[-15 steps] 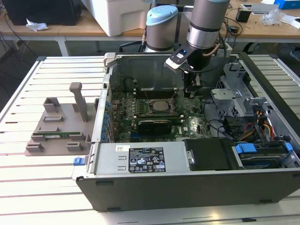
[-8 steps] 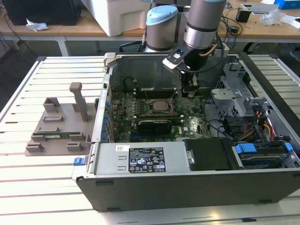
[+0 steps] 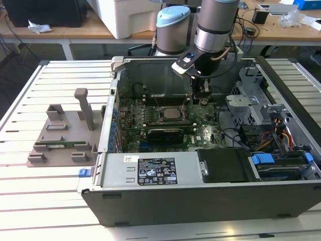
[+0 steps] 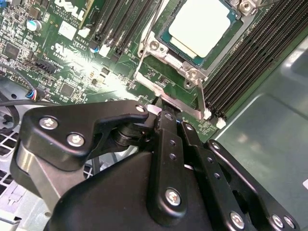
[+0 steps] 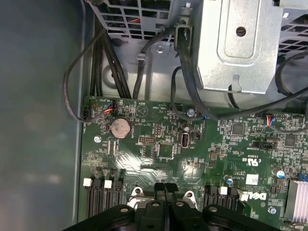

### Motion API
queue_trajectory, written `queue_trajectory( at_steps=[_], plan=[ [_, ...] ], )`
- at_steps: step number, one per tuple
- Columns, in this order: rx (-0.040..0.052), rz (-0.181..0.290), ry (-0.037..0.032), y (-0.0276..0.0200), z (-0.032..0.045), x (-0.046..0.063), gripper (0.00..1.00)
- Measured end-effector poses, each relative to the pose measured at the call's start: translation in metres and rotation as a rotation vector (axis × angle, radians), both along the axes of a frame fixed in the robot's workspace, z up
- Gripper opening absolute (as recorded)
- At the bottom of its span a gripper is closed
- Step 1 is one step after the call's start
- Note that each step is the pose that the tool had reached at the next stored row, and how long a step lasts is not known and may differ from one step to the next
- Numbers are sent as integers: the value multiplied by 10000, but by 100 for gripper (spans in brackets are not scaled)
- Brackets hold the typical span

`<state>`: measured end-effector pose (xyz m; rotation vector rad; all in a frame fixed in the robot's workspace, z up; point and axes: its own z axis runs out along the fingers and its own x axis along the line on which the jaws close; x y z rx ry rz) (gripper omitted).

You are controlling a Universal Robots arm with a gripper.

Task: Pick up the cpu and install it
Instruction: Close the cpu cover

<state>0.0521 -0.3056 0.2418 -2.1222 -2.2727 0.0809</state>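
The cpu is a square chip with a pale silver top. It lies flat in its socket on the green motherboard, inside the open computer case. In the second wrist view the cpu sits within the socket's metal frame. My gripper hangs inside the case just to the exterior view's right of the socket. Its black fingers are pressed together in both wrist views, with nothing seen between them. The fingertips sit at the edge of the socket frame, next to its thin lever. The gripper is off the chip.
The case walls ring the board. A black card lies in front of the socket, and a power supply sits nearer the front. Drive cages and cables fill the exterior view's right. A grey fixture holding a green stick stands on the slatted table at the left.
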Motion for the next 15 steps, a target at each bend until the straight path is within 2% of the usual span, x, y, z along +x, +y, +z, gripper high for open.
queue_trajectory(
  at_steps=[15],
  plan=[
    [0,1,0,0,-3,-143,11]
  ],
)
